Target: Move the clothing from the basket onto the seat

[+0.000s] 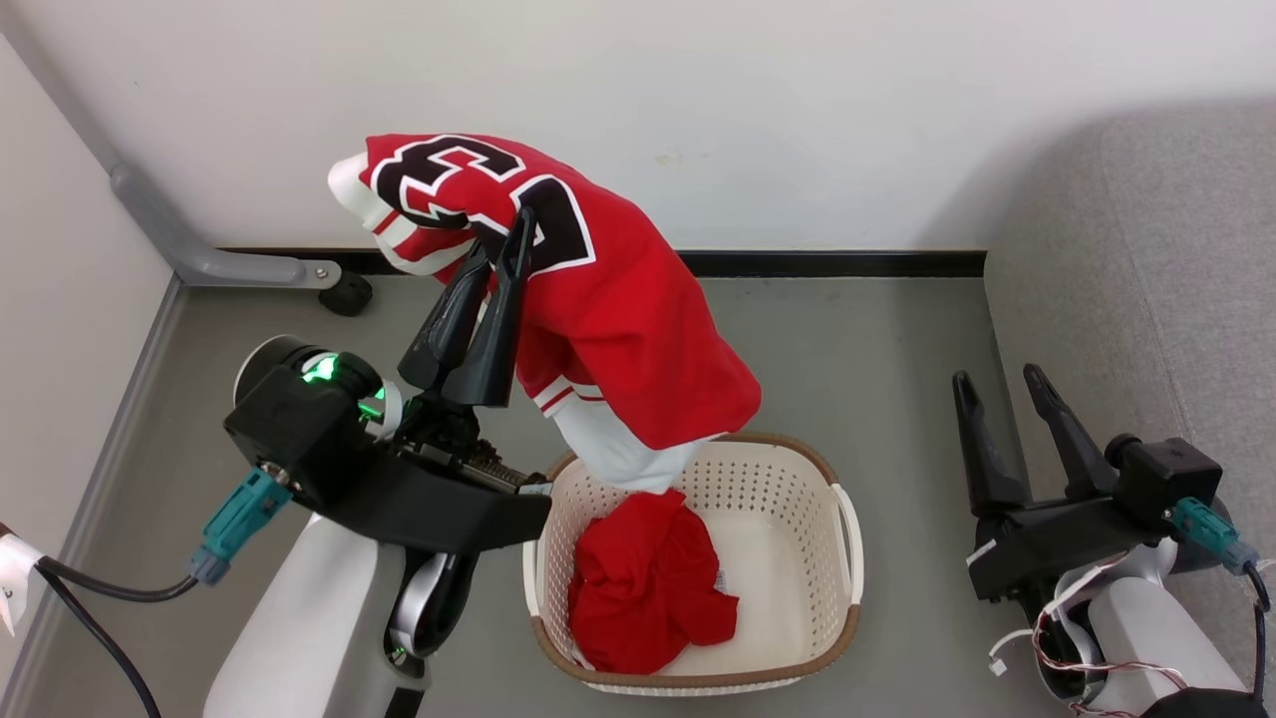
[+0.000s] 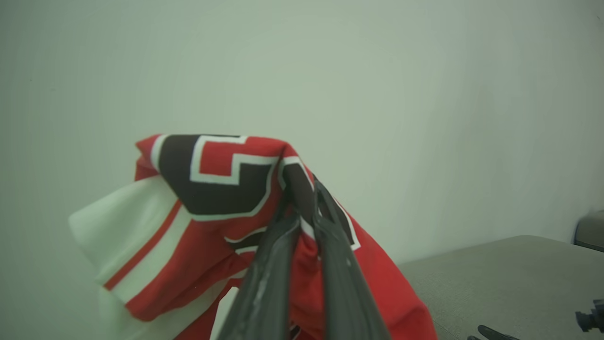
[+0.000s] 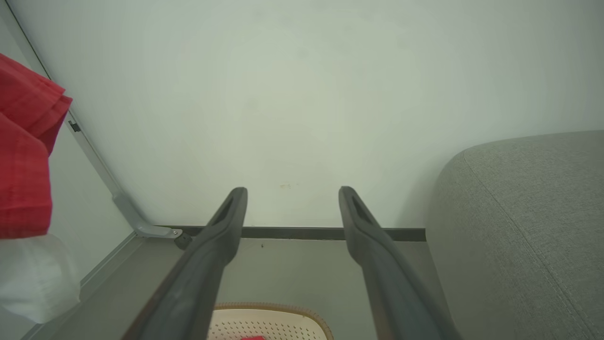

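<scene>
The left gripper (image 1: 503, 237) pinches the jersey (image 1: 618, 319) above the basket (image 1: 854, 558) (a red shirt (image 1: 648, 588) lies inside); the right gripper (image 1: 996, 377) stands spread, empty.

The hanging jersey (image 1: 618, 329) drapes over the far left corner of the basket (image 1: 849, 558) and blocks entry there; the right half of the opening lies free. Bare floor (image 1: 877, 349) runs between basket and sofa (image 1: 1146, 299) (the right gripper (image 1: 995, 376) stands in that lane, fingers apart). The wall (image 1: 797, 120) closes the far side, seemingly close behind the jersey.
</scene>
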`<state>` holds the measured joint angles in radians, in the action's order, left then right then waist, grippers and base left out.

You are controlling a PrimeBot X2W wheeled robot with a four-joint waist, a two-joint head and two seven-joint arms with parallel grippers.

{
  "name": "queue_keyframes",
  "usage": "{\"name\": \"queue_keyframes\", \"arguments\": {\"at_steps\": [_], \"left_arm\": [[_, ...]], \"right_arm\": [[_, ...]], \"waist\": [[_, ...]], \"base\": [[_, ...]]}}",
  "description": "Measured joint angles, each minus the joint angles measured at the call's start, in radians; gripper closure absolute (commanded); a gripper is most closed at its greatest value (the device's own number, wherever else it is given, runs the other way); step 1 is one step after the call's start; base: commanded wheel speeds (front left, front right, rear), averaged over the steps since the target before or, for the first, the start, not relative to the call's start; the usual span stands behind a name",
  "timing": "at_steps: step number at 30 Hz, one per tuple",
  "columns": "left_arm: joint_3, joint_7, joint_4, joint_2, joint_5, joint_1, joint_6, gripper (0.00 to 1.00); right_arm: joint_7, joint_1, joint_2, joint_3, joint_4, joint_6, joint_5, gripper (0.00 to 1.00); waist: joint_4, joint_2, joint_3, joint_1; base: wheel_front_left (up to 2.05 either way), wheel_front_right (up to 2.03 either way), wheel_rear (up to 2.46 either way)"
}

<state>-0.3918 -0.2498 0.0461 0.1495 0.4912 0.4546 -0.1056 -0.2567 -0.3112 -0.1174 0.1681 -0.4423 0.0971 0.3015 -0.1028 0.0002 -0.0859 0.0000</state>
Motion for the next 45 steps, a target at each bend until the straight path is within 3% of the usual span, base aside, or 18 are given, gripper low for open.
{"name": "queue_keyframes", "arguments": {"at_steps": [7, 15, 19, 25, 31, 45], "left_arm": [[0.001, 0.0, -0.001, 0.0, 0.0, -0.011, 0.0, 1.0], [-0.001, 0.0, 0.004, -0.003, 0.0, -0.011, 0.0, 1.0], [-0.006, 0.0, 0.011, -0.008, 0.0, -0.011, 0.0, 1.0], [-0.017, 0.0, 0.013, -0.018, 0.0, -0.01, 0.0, 1.0], [-0.027, 0.0, 0.016, -0.026, 0.0, -0.006, 0.0, 1.0], [-0.045, 0.0, 0.013, -0.036, 0.0, -0.001, -0.001, 1.0]], "right_arm": [[0.0, -0.014, 0.01, 0.016, 0.096, 0.01, 0.0, 0.0], [0.0, -0.054, 0.025, 0.107, 0.271, 0.024, 0.002, 0.0], [0.0, -0.069, 0.025, 0.194, 0.328, 0.026, 0.003, 0.0], [0.0, -0.144, -0.033, 0.441, 0.384, 0.026, 0.052, 0.0], [0.0, -0.207, -0.081, 0.548, 0.369, 0.026, 0.078, 0.0], [0.065, -0.231, -0.08, 0.594, 0.227, 0.026, 0.078, 0.0]], "waist": [[0.002, 0.0, 0.002, 0.0], [0.005, 0.0, 0.004, 0.0], [0.004, 0.0, 0.004, 0.0], [-0.003, 0.0, -0.001, 0.0], [-0.012, -0.0001, -0.007, 0.0], [-0.029, -0.0001, -0.019, 0.0]], "base": [[0.0, 0.0, 0.0], [0.0, 0.0, 0.0], [0.0, 0.0, 0.0], [0.0, 0.0, 0.0], [0.0, 0.0, 0.0], [0.0, 0.0, 0.0]]}}
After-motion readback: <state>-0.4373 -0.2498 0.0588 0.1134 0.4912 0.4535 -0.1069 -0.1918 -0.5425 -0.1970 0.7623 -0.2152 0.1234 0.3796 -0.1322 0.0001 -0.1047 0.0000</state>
